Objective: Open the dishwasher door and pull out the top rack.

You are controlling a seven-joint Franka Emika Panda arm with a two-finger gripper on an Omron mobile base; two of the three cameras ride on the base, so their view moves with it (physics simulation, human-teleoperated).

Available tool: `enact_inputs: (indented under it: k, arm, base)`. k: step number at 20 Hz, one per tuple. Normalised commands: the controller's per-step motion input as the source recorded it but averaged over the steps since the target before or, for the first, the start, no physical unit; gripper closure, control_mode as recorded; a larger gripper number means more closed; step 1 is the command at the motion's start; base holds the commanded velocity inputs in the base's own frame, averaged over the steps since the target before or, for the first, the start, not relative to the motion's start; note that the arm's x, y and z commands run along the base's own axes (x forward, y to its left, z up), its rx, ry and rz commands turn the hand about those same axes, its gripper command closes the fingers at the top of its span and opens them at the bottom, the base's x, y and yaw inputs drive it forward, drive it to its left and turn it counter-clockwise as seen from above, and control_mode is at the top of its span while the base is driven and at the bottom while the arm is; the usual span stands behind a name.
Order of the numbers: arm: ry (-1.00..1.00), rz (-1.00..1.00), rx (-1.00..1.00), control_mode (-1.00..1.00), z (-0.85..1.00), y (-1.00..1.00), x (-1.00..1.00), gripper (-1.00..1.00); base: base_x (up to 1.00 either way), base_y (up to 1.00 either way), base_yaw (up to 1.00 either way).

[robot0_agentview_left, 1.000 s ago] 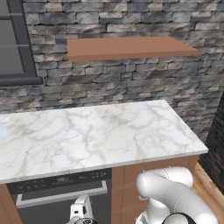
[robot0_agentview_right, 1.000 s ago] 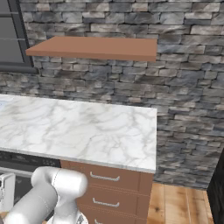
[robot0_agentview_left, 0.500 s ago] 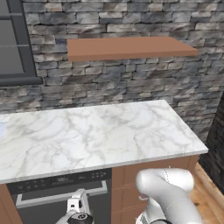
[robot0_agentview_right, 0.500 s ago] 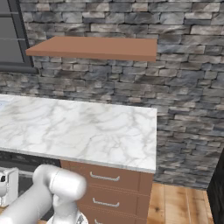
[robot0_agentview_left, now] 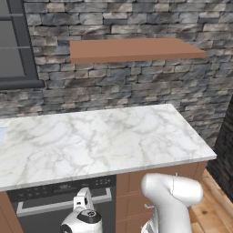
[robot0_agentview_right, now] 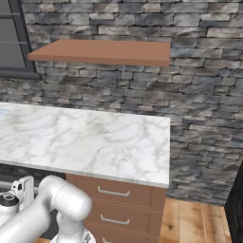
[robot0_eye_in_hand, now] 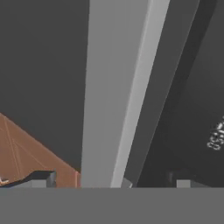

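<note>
The silver bar handle (robot0_eye_in_hand: 118, 92) stands between the spread fingers (robot0_eye_in_hand: 43, 178), with the table's front edge (robot0_agentview_left: 104, 172) overhanging just above.

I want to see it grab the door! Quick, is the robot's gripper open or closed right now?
Gripper: open, its two tips standing either side of the silver handle of the dishwasher door, not yet clamped on it.

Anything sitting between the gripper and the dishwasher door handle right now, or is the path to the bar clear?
Nothing visible blocks it. In the hand view the silver handle of the dishwasher door runs straight up from between the two finger tips, with no object across it. In the left base view the gripper sits right in front of the door, below the black control strip.
</note>
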Motion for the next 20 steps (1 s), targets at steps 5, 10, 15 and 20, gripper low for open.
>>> enact_inputs:
  k: [5, 10, 15, 20]
  arm:
    - [0.0, 0.06, 0.0, -1.0, -0.54, 0.01, 0.49, -1.0]
    - [-0.01, 0.1, 0.0, -1.0, -0.62, 0.11, 0.2, -1.0]
    - [0.0, 0.11, 0.03, -1.0, -0.35, 0.09, 0.01, 1.0]
    - [0.13, 0.02, 0.2, -1.0, -0.11, 0.04, -0.09, 1.0]
  base:
    - [0.0, 0.0, 0.0]
    - [0.0, 0.0, 0.0]
    - [0.0, 0.0, 0.0]
    - [0.0, 0.0, 0.0]
